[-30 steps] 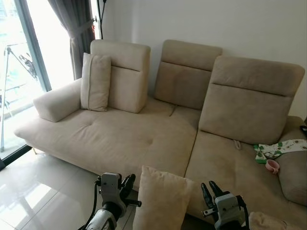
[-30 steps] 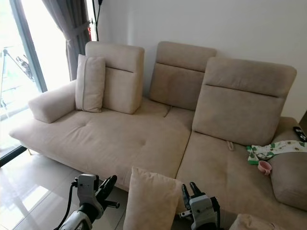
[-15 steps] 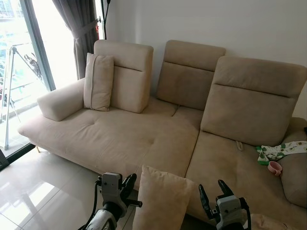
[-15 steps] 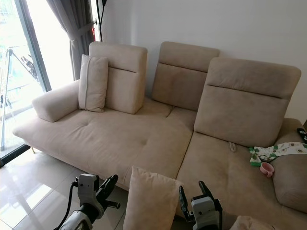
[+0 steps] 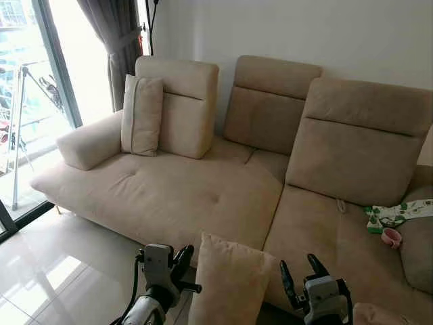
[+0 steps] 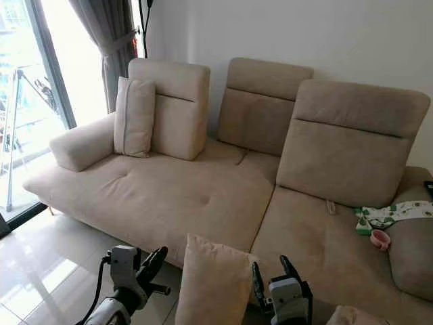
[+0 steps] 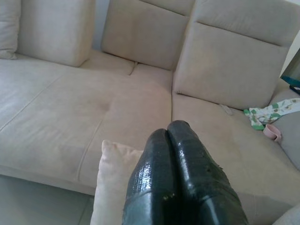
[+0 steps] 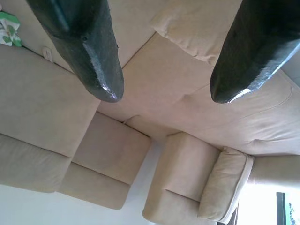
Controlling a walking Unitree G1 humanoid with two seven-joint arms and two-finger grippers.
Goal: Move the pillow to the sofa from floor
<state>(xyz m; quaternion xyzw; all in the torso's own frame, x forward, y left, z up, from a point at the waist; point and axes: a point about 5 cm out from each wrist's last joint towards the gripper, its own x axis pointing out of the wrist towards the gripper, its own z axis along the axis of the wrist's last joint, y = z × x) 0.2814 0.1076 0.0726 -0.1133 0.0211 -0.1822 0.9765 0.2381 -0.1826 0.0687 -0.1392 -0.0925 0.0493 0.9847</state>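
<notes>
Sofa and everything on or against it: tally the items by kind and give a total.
Sofa: 1
Beige pillows: 3, one upright against the backrest by the armrest, one between the grippers at the seat's front edge, one partly in view beside the right gripper
Green-patterned white cloth: 1
Small pink cup: 1
Total: 6

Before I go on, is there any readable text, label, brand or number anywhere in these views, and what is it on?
None can be read.
The green-and-white patterned cloth on the beige fabric sofa carries a leafy print, not letters.
The beige square pillow between the left gripper and right gripper is plain.
</notes>
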